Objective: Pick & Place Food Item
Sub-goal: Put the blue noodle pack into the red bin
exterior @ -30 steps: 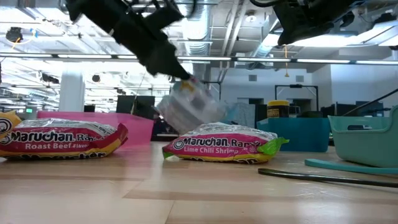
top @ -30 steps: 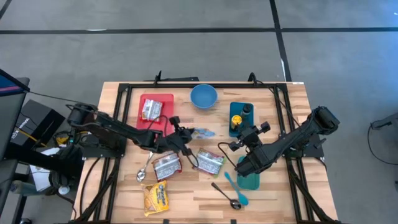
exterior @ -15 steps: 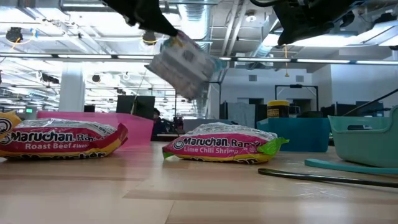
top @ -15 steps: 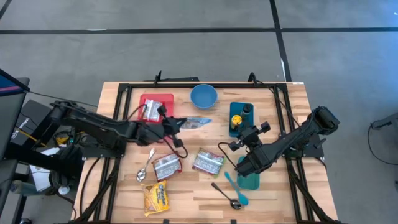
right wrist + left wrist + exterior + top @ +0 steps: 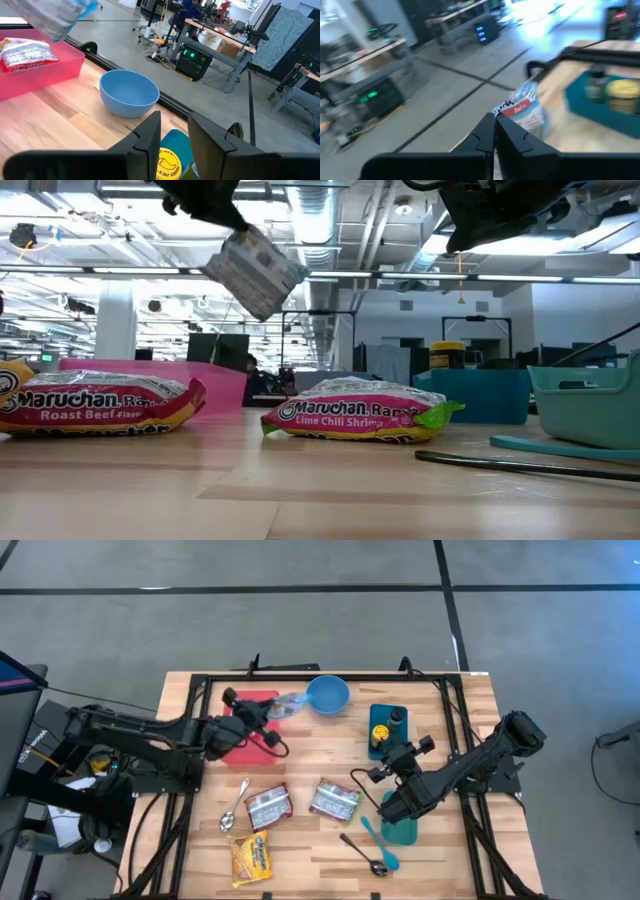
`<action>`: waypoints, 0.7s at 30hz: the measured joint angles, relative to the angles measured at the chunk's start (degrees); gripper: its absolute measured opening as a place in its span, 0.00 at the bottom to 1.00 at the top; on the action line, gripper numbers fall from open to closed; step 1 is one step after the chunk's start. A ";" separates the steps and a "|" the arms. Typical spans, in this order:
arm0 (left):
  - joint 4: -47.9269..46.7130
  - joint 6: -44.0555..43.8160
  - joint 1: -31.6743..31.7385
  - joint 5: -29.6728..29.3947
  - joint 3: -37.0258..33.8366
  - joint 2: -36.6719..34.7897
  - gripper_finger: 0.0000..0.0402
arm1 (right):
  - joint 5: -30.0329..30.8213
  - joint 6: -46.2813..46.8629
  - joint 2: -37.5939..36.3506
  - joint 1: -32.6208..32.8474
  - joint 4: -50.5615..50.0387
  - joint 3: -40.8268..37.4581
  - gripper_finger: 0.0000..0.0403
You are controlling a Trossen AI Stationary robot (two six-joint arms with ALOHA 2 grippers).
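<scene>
My left gripper (image 5: 268, 710) is shut on a clear-and-blue ramen packet (image 5: 289, 703), held high over the far right corner of the red tray (image 5: 240, 740), next to the blue bowl (image 5: 327, 695). The low view shows the packet (image 5: 252, 270) in the air below the gripper (image 5: 205, 200). My right gripper (image 5: 372, 774) is open and empty, raised over the table's right middle beside the teal bin (image 5: 400, 830). Its fingers show apart in the right wrist view (image 5: 175, 122). My left gripper pinches the packet's end edge (image 5: 501, 111) between its two shut fingers, which come from the table's left. The rest of the packet (image 5: 524, 107) reaches out past the fingertips. The packet is lifted clear of the table and hangs tilted (image 5: 255, 275).
Another packet (image 5: 27, 52) lies in the red tray. Roast beef (image 5: 267, 806), lime chili shrimp (image 5: 335, 798) and yellow (image 5: 251, 858) packets lie on the table's near half, with two metal spoons (image 5: 232, 812) (image 5: 365, 855) and a teal spoon (image 5: 380, 845). A teal tray holds a yellow jar (image 5: 380, 730).
My left gripper has risen and drawn back toward the table's far left with the packet. The packet has gone from low over the table's middle to high in the air over the red tray's far right corner, staying tilted in the hold.
</scene>
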 joint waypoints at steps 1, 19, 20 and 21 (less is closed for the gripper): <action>-0.68 -0.59 0.80 -1.07 0.00 0.00 0.00 | 0.00 -0.02 0.00 0.00 0.00 0.00 0.23; -23.06 -23.80 13.53 2.86 0.00 0.07 0.00 | -0.01 -0.07 0.00 0.00 0.00 0.02 0.23; -23.92 -24.83 13.97 3.26 0.00 0.07 0.00 | -0.01 -0.05 0.00 0.00 -0.01 0.02 0.23; -24.74 -25.72 14.31 3.58 0.00 0.07 0.00 | 0.00 -0.04 0.00 0.00 0.00 0.02 0.23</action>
